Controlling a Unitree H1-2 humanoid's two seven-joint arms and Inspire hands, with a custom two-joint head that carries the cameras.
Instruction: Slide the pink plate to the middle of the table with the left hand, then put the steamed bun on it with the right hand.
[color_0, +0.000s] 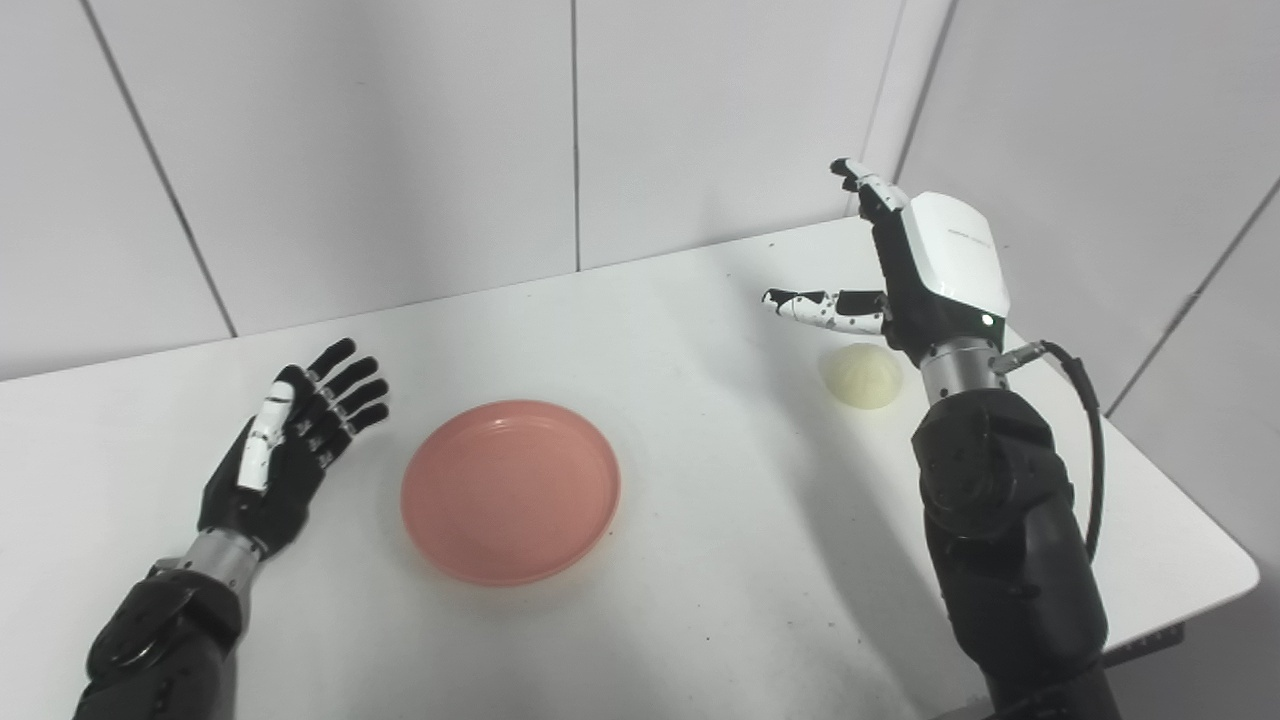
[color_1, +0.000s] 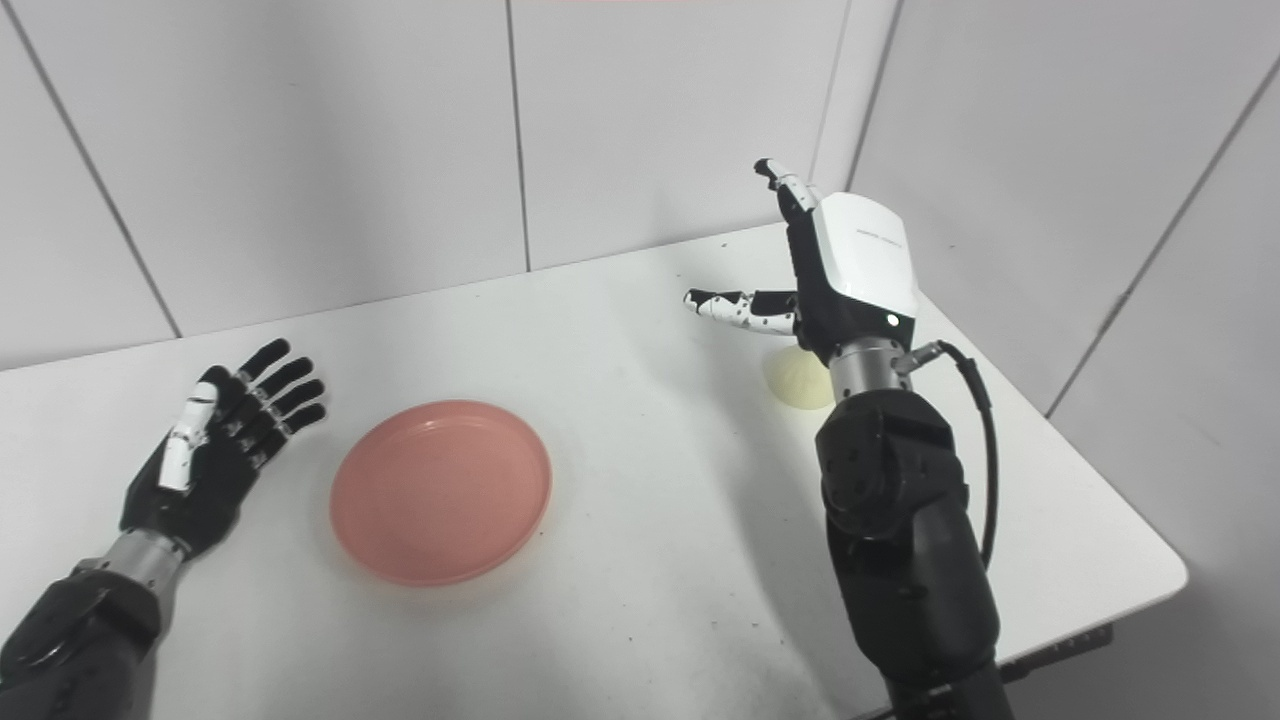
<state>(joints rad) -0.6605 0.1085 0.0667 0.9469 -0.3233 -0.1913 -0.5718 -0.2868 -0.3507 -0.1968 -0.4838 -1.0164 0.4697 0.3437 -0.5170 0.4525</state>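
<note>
We see the round pink plastic plate (color_0: 510, 490) on the white desk (color_0: 700, 560) – left hand (color_0: 290, 450) beside it, fingers spread, holding nothing. Right hand (color_0: 925, 270) raised w/ fingers apart, empty, above the pale round steamed bun (color_0: 860, 375).

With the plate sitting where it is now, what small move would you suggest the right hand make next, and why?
Probably lower the right hand onto the steamed bun and close around it. The pink plate already lies near mid-table, empty, with the open left hand apart from it. The right hand is open, raised just above the bun, which still rests on the table.
</note>
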